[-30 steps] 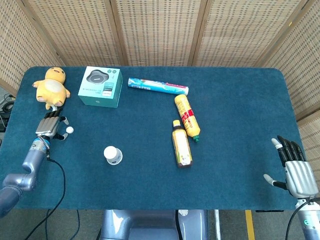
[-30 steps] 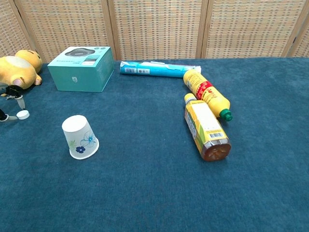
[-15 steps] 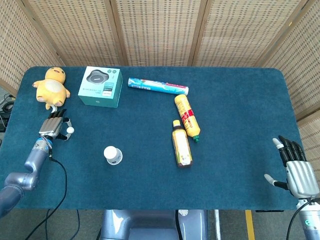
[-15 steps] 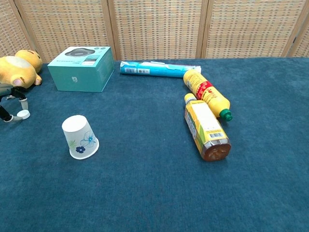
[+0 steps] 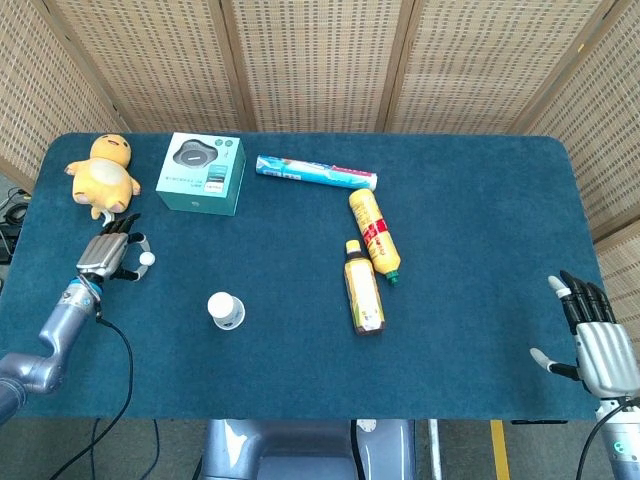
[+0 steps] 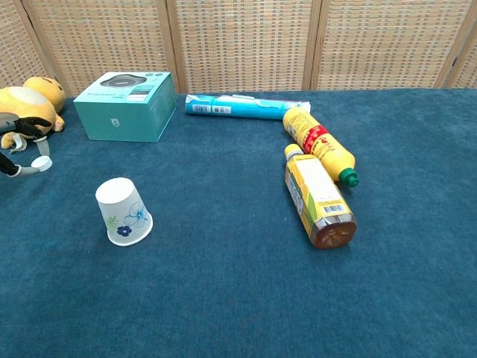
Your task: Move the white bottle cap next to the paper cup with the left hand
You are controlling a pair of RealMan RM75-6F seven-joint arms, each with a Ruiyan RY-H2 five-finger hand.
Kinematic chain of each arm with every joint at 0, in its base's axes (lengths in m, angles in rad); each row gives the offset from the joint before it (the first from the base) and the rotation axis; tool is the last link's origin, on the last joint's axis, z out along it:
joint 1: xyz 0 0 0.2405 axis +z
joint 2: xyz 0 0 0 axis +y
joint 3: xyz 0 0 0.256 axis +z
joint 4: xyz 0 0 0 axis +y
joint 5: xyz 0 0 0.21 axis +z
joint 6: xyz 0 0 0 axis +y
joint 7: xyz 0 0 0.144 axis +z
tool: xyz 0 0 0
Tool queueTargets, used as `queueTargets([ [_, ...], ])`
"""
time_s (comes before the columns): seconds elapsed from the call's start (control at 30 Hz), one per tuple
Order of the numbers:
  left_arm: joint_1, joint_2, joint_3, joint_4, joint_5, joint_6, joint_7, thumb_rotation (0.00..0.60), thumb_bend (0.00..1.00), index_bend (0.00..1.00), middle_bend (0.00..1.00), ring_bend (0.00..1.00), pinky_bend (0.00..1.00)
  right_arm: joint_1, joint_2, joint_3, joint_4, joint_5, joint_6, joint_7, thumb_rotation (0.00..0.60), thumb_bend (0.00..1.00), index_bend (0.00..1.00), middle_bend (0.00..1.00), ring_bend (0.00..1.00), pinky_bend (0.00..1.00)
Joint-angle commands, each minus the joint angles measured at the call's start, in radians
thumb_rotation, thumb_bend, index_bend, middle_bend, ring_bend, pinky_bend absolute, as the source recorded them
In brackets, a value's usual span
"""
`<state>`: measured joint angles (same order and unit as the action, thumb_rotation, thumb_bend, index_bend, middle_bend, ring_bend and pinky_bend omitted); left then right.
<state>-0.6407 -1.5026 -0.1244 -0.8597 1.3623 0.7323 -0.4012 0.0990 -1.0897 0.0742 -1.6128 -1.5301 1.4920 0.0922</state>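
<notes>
The desk (image 5: 470,330) carries everything on its blue cloth. Near its far left corner stand a teal box (image 5: 201,173) and a yellow plush toy (image 5: 102,175); a blue packaged roll lies along the far edge, and a yellow bottle (image 5: 374,235) and an amber bottle (image 5: 364,287) lie on their sides toward the middle. The paper cup (image 5: 226,311) sits upside down, toward the near left.

Compared with a second ago, the left hand (image 5: 107,256) has lifted the bottle cap (image 5: 147,259) off the cloth and shifted slightly toward the cup. Its fingers (image 6: 27,124) pinch the cap near the desk's left edge, just in front of the plush toy. In the chest view the cap (image 6: 42,163) is tilted, its flat face turned up and toward the cup (image 6: 123,212); being round, it shows no long axis.

The right hand (image 5: 598,347) hangs by the near right corner, fingers spread and holding nothing.
</notes>
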Motion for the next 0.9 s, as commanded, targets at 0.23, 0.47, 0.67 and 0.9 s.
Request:
queueTargets([
  [0.23, 0.05, 0.179, 0.077, -0.34, 0.133, 0.162, 0.031, 0.6, 0.34, 0.53, 0.0, 0.0, 0.0, -0.004, 0.006, -0.003, -0.006, -0.01, 0.008, 0.007, 0.6, 0.0, 0.01, 0.0, 0.0, 0.0],
  [0.47, 0.053, 0.199, 0.114, -0.444, 0.154, 0.162, 0.145, 0.6, 0.35, 0.53, 0.0, 0.0, 0.0, -0.009, 0.014, -0.003, -0.009, -0.015, 0.02, 0.025, 0.6, 0.0, 0.01, 0.0, 0.0, 0.0],
  [0.67, 0.046, 0.176, 0.117, -0.477, 0.111, 0.126, 0.245, 0.6, 0.35, 0.53, 0.0, 0.0, 0.0, -0.011, 0.022, -0.002, -0.009, -0.017, 0.024, 0.044, 0.6, 0.0, 0.01, 0.0, 0.0, 0.0],
  [0.9, 0.028, 0.11, 0.103, -0.449, 0.044, 0.084, 0.357, 0.6, 0.35, 0.53, 0.0, 0.0, 0.0, -0.008, 0.023, 0.0, -0.005, -0.01, 0.016, 0.052, 0.6, 0.0, 0.03, 0.0, 0.0, 0.0],
])
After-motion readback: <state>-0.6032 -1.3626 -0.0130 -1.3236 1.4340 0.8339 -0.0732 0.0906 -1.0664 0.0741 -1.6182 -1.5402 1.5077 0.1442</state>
